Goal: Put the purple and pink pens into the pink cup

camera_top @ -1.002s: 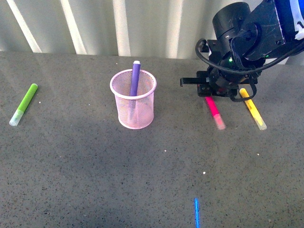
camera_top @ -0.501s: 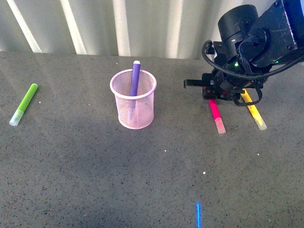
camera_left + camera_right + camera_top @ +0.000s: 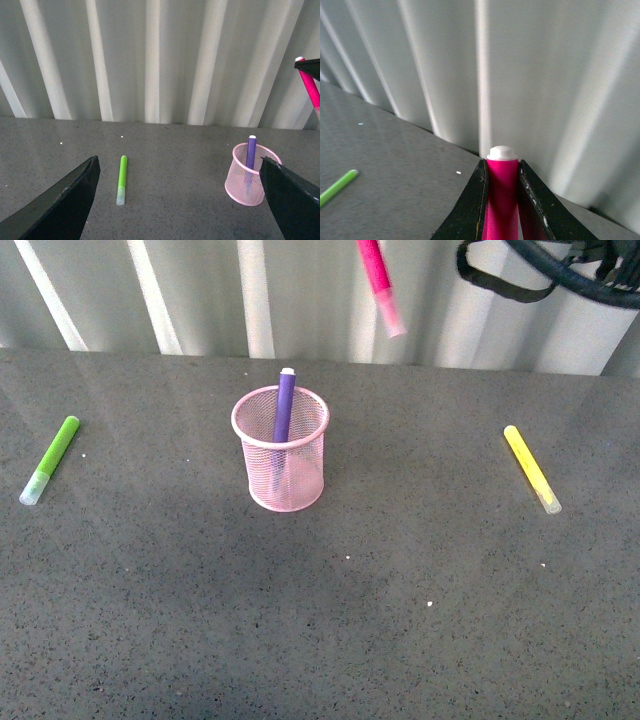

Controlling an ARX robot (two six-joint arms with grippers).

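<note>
The pink cup [image 3: 281, 450] stands on the grey table with the purple pen [image 3: 284, 405] upright inside it. It also shows in the left wrist view [image 3: 248, 175] with the purple pen [image 3: 251, 151]. The pink pen [image 3: 380, 285] hangs high above the table, to the right of the cup, clear cap down. My right gripper [image 3: 501, 170] is shut on the pink pen [image 3: 501, 192]; the gripper itself is above the front view's top edge. My left gripper [image 3: 180, 172] is open and empty, out of the front view.
A lime-green marker [image 3: 50, 458] lies at the far left of the table, also in the left wrist view [image 3: 121, 179]. A yellow marker [image 3: 531, 468] lies at the right. A corrugated white wall [image 3: 200, 295] runs behind. Black cables [image 3: 540, 270] hang at the top right.
My right gripper has lifted the pink pen off the table, up and to the left, and has left the front view. The cup, purple pen and other markers have not moved.
</note>
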